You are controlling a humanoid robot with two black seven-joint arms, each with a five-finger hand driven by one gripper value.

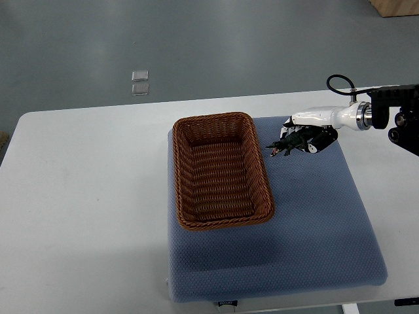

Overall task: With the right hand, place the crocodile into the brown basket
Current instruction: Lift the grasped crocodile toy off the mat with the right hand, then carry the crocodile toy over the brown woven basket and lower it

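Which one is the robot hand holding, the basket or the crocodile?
The crocodile: the right hand grips it, just right of the basket, which nothing touches.

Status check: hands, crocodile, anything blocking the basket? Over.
Right hand shut on crocodile, just right of brown basket, over blue mat. Left arm not in view. Basket empty, nothing in between.

Brown woven basket [179, 176]; dark green crocodile [284, 146]; blue dotted mat [314, 226]; white table [85, 196]; white-black robot hand [313, 132].
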